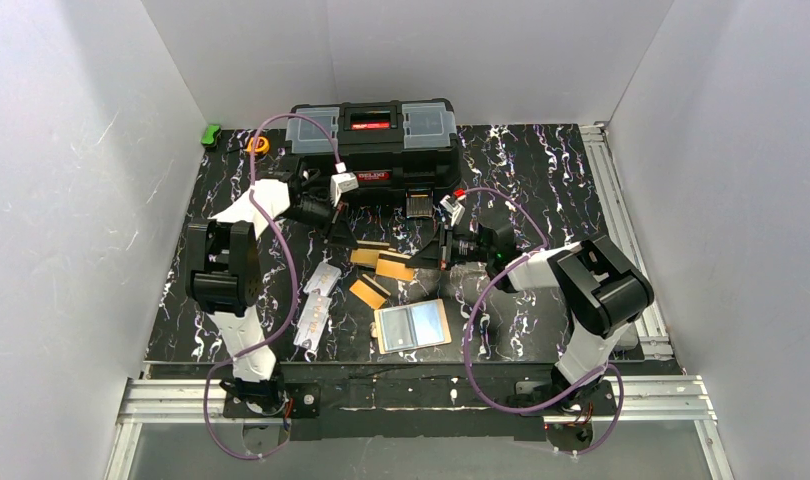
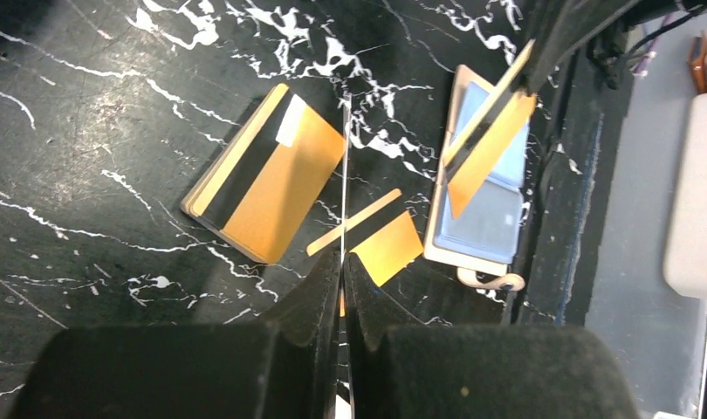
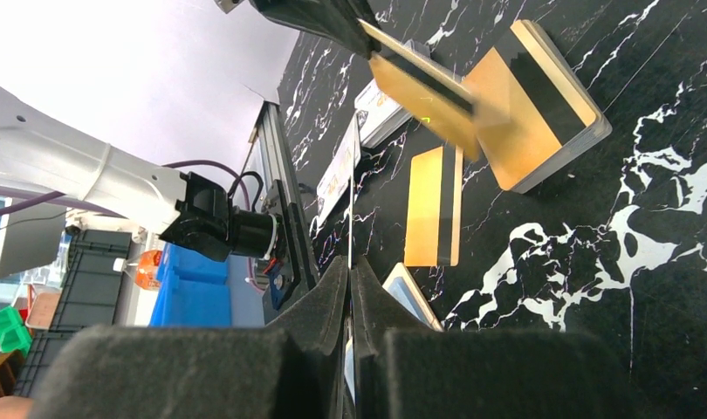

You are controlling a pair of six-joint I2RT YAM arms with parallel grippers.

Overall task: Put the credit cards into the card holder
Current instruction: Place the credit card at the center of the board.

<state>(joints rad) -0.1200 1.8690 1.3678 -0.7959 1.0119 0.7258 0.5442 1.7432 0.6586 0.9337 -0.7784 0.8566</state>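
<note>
The card holder (image 1: 411,326) lies open on the black marbled table, its clear pockets facing up; it also shows as the card holder (image 2: 485,205) and the card holder (image 3: 408,295). My left gripper (image 2: 342,262) is shut on a credit card that I see edge-on, and the right wrist view shows that gold, dark-striped card (image 3: 420,87). My right gripper (image 3: 350,266) is shut on another thin card, the striped card (image 2: 490,140) hanging above the holder. Both grippers meet mid-table, left gripper (image 1: 351,243), right gripper (image 1: 421,258). A stack of cards (image 2: 263,183) and a single card (image 2: 380,244) lie flat.
A big black toolbox (image 1: 373,135) stands at the back centre. Two white packets (image 1: 316,300) lie left of the holder. A green object (image 1: 212,133) and a small orange one (image 1: 258,145) sit at the back left. White walls enclose the table.
</note>
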